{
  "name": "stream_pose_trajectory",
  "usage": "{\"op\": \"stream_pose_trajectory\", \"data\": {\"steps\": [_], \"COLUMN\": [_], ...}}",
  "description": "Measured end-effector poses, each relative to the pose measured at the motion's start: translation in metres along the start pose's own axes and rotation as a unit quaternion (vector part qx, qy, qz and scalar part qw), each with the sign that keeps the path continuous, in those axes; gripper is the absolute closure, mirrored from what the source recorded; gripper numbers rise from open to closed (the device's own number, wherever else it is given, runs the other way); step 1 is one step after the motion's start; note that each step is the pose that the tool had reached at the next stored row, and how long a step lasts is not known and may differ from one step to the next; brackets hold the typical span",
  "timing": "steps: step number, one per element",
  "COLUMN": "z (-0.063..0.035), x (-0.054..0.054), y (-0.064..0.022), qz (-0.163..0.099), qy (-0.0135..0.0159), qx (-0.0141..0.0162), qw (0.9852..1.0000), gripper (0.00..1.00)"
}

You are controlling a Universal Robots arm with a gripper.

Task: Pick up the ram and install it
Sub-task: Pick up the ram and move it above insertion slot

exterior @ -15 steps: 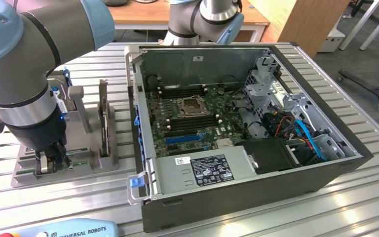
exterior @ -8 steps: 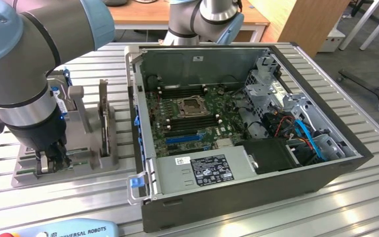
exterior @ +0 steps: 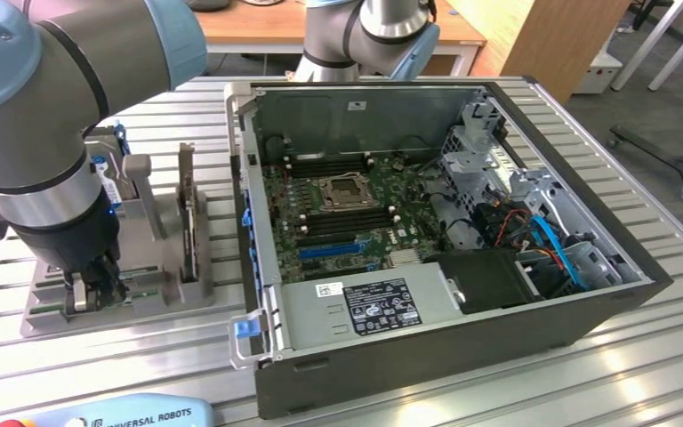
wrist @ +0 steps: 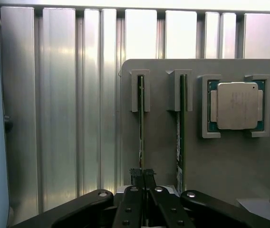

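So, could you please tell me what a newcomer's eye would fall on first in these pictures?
The open computer case, its motherboard bared, sits in the middle of the exterior view on the slatted aluminium table. At that view's left the gripper is down on a grey fixture, shut on the ram, which stands on edge in its slot; a processor chip sits in a holder nearby.

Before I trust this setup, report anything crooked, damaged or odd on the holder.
Nothing stands out. The ram stick in the gripper and the second stick stand straight in slots of the gray holder; the processor sits square in its nest.
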State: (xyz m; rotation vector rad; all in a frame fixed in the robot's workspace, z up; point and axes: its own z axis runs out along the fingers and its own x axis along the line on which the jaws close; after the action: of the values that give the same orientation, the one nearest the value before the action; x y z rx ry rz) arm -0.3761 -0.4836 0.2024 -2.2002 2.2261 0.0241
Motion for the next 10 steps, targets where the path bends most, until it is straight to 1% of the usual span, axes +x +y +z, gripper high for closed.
{"op": "stream_pose_trajectory", "data": {"steps": [10], "z": [-0.0012], "x": [0.0000], "y": [0.0000], "qz": [0.000], "qy": [0.0001], "qx": [-0.0001], "qw": [1.0000], "gripper": [0.88]}}
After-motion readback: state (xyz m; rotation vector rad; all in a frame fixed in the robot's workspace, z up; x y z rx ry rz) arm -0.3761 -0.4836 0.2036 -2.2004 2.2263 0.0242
